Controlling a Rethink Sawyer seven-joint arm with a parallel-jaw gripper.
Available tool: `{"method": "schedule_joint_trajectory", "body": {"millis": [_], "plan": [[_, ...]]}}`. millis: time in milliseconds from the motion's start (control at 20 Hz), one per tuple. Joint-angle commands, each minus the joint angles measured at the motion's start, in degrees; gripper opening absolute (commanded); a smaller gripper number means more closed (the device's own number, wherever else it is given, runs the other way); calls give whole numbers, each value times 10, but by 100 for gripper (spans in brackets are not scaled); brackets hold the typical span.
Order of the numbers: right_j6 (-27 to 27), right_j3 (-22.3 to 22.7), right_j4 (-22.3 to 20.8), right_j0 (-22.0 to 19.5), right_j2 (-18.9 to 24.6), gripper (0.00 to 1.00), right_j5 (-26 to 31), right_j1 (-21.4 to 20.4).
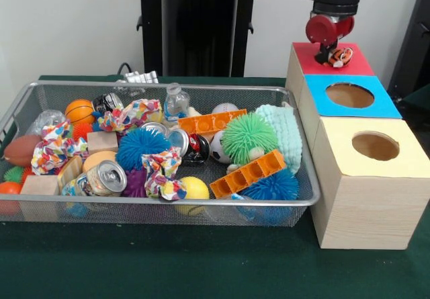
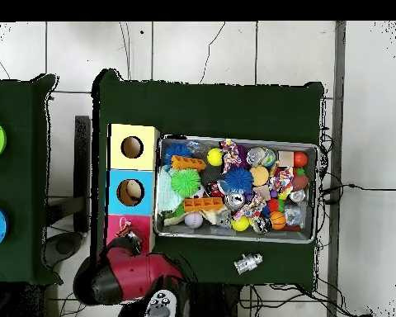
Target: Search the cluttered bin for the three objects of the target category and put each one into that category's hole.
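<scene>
Your hand [image 1: 334, 52] hangs directly over the red box [image 1: 356, 60], the far one in the row of three boxes, and it is closed around a small orange, black and white toy [image 1: 339, 56], striped like a little tiger. The toy sits just above the red top, so you look to be at the point of dropping it in; the hole itself is hidden under the hand in both views, so you cannot confirm the toy is lined up with it.

Beside the red box stands the blue box [image 1: 386, 104], and in the overhead view something pale shows inside its hole. The wooden box [image 1: 366, 185] beyond that shows only a dark hole. You cannot tell how many toys the red box already holds, so count this one as in progress, not done.

On the other side of the boxes from the red box's row, the wire bin [image 1: 161, 205] is full of clutter: spiky balls, orange blocks, cans, knotted cloth toys and small sports balls. No other animal-like toy stands out there, so if more are owed, you will probably need to dig for them.
</scene>
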Motion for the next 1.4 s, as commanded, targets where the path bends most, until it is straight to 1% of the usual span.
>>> {"method": "schedule_joint_trajectory", "body": {"millis": [50,150,300,400,500,650,1050,1100,1250,1300,1350,1400], "plan": [[130,-57,-5,-12,3,0,-73,54],[127,-64,-4,-8,-3,0,-81,69],[122,-85,-11,-7,-13,0,-130,123],[121,-99,-10,-7,-14,0,-154,151],[124,-108,-6,-9,-12,0,-164,166],[126,-114,-2,-7,-14,0,-162,176],[128,-110,9,-5,-12,0,-137,169],[130,-110,10,-5,-11,100,-137,167],[154,-101,25,-17,4,100,-142,166],[145,-105,18,-16,5,100,-137,166],[132,-110,20,-9,-2,100,-112,167],[142,-106,22,-13,2,100,-119,166]]}}
